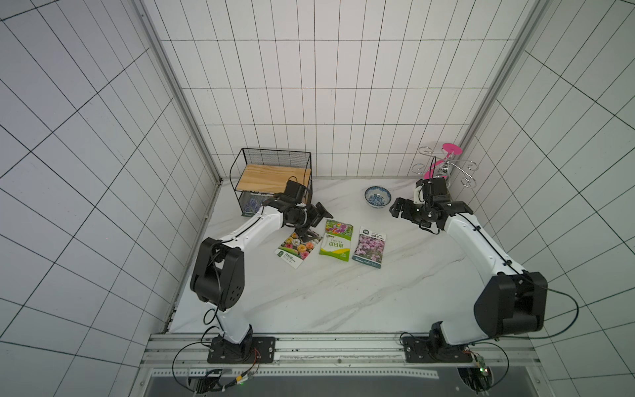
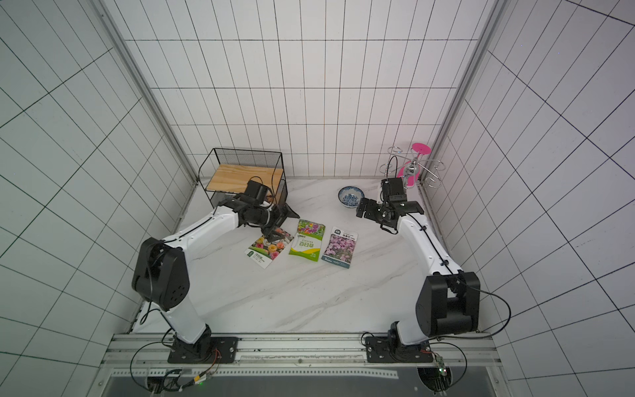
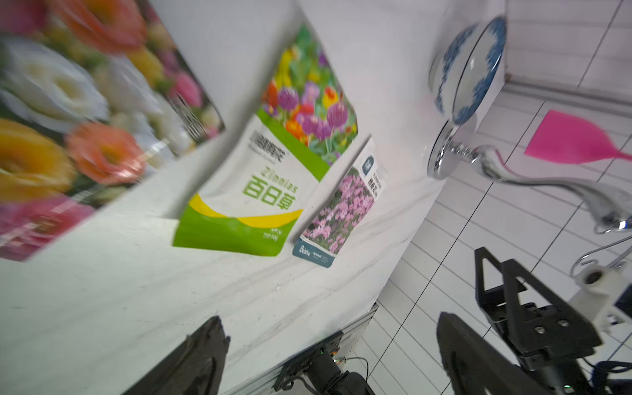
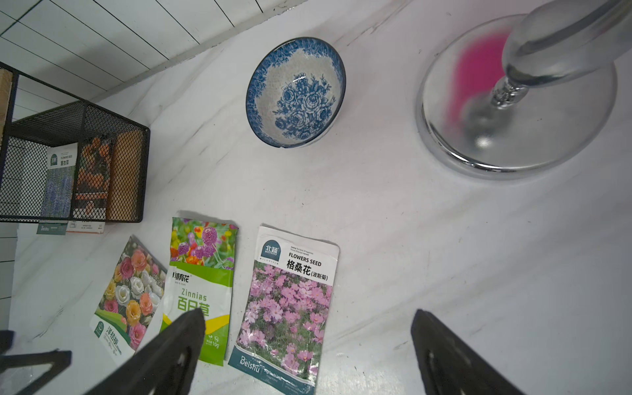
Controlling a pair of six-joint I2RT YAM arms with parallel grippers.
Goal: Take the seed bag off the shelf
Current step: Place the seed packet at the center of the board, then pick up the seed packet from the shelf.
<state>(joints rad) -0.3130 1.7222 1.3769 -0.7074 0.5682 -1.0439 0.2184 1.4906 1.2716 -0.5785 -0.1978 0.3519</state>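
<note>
the shelf (image 1: 264,175) stands in the back left corner of the table (image 1: 343,302), against the tiled wall, and its top board is bare. on its lower board, seen through the mesh in the right wrist view, two seed bags lie side by side: a lavender bag (image 4: 58,184) and an orange bag (image 4: 94,178), both with their bottom edges sticking out past the front of the frame. three more seed bags lie flat on the table in a row just in front of the shelf: a rose bag (image 1: 295,251) nearest the shelf, a green zinnia bag (image 1: 336,240) in the middle, and a pink flower bag (image 1: 370,246) at the end. the left claw (image 1: 315,224) sits over the top corner of the rose bag, turned on its side, with its jaws spread wide and nothing between them; it does not touch the bag. the right claw (image 1: 398,208) hangs near a blue and white bowl (image 1: 377,197), jaws also spread and holding nothing. behind it, in the back right corner, stands a chrome rack (image 1: 445,166) with a pink spatula (image 3: 574,140).
</note>
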